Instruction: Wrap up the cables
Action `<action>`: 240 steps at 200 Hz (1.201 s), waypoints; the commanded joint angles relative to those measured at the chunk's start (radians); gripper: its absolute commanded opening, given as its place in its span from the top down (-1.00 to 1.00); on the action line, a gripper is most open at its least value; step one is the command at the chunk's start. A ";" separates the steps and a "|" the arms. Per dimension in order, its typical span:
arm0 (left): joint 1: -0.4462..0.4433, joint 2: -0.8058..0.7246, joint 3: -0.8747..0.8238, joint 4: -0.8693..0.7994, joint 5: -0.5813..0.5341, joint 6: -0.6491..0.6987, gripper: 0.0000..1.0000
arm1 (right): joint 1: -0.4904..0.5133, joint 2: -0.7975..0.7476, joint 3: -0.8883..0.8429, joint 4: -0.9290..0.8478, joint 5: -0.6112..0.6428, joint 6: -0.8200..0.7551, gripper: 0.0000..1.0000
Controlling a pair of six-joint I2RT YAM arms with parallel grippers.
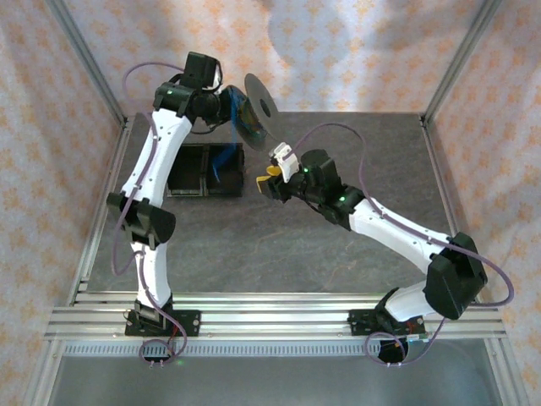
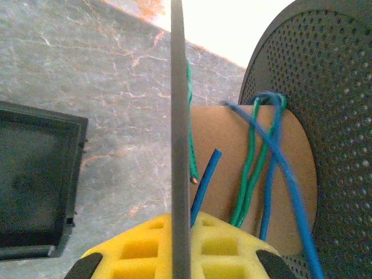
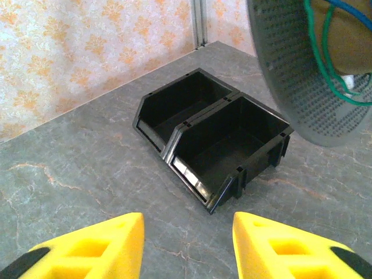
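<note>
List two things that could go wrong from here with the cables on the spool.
1. The green cable and blue cable sit in loose, crossing loops on the spool, free ends sticking out; they may unwind.
2. The left gripper pinches only the spool's thin flange edge, so it could twist or slip. The open right gripper holds no cable taut.

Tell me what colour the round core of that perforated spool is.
The round core of the dark perforated spool is cardboard brown, clearest in the left wrist view.
</note>
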 commanded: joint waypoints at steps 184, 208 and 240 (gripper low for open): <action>-0.217 -0.594 -0.898 0.990 -0.502 0.491 1.00 | -0.327 -0.167 0.198 -0.281 -0.131 0.696 -0.25; -0.250 -0.618 -0.964 1.071 -0.561 0.558 1.00 | -0.392 -0.123 0.287 -0.268 -0.304 0.892 -0.29; -0.260 -0.629 -0.998 1.105 -0.590 0.580 1.00 | -0.413 -0.088 0.295 -0.023 -0.514 1.227 -0.29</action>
